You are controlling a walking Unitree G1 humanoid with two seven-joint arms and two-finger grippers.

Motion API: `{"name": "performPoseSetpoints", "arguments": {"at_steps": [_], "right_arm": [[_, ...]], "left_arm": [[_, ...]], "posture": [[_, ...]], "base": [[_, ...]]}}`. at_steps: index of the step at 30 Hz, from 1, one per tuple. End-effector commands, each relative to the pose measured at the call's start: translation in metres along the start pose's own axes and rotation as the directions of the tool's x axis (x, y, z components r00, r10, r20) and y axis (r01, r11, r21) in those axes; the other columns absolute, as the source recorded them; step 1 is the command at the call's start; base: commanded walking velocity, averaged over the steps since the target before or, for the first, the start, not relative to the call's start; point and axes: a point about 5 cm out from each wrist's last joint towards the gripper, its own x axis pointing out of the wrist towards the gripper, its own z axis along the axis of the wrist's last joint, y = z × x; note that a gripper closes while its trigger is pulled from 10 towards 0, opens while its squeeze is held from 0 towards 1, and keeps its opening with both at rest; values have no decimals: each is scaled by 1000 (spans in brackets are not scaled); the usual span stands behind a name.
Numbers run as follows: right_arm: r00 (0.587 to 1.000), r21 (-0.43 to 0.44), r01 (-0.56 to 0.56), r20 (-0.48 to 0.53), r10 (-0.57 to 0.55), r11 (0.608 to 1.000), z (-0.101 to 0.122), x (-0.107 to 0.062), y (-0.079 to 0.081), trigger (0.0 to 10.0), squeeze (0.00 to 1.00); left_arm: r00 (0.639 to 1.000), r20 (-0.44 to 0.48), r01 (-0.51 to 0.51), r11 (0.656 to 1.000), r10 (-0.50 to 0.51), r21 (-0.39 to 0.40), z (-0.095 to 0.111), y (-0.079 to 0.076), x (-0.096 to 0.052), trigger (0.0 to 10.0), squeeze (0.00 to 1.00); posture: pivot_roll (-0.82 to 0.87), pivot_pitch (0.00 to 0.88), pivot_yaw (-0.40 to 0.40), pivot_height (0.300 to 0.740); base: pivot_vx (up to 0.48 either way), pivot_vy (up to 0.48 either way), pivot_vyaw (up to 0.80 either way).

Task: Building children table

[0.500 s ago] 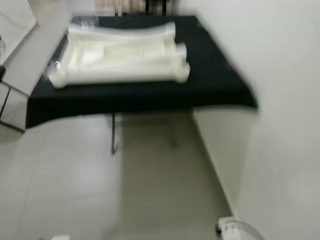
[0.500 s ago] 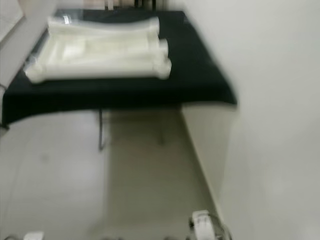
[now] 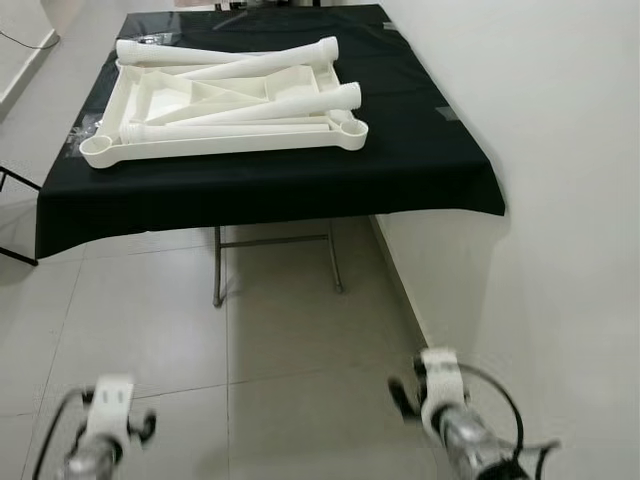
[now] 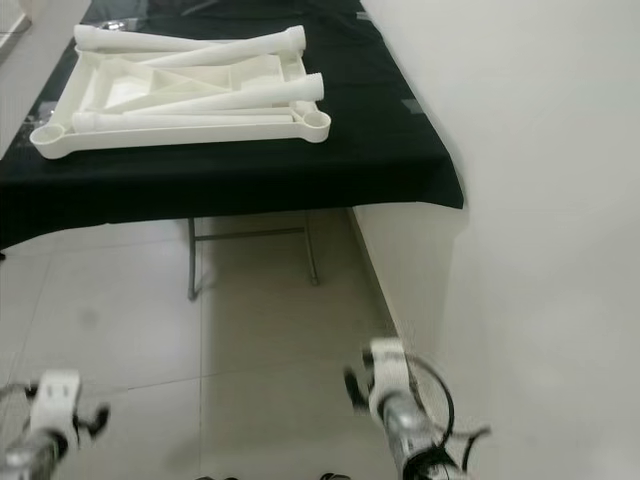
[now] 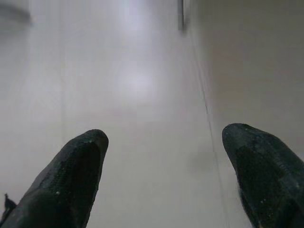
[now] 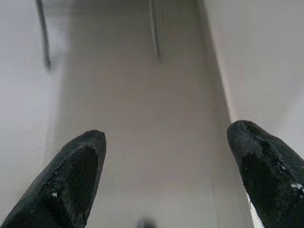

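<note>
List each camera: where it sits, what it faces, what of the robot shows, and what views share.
Head stereo pair: looks forward and down at the white parts on the black table; both arms low in view.
Left wrist: faces bare floor between open left gripper fingers.
Right wrist: faces floor by the wall, right gripper open.
Shared: the table legs appear in head and right wrist views.

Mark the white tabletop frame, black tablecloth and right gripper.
white tabletop frame [image 3: 225,148]: left eye view, near long rail.
black tablecloth [image 3: 420,160]: left eye view, bare cloth right of frame.
right gripper [image 6: 166,175]: right wrist view, midway between open fingertips.
</note>
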Motion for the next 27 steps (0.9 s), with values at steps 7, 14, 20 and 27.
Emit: {"name": "performPoseSetpoints", "arguments": {"at_steps": [7,14,20,27], "right_arm": [[960,87,-25,280,0,996,66,6,3,10000,0],[867,75,-293,442,231,953,69,-19,51,10000,0],[814,23,-363,494,305,932,77,-36,76,10000,0],[795,41,-389,520,313,920,93,-36,79,10000,0]], "left_arm": [[907,402,131,991,-125,13,68,-37,-12,10000,0],[845,436,330,943,-311,35,63,-95,-51,10000,0],[828,478,343,939,-293,-17,75,-89,-66,10000,0],[816,470,385,923,-335,-10,77,-96,-71,10000,0]], "posture": [[12,133,-30,740],[38,95,-14,740],[36,90,-17,740],[45,83,-14,740]], "base": [[0,0,0],[0,0,0],[0,0,0],[0,0,0]]}}
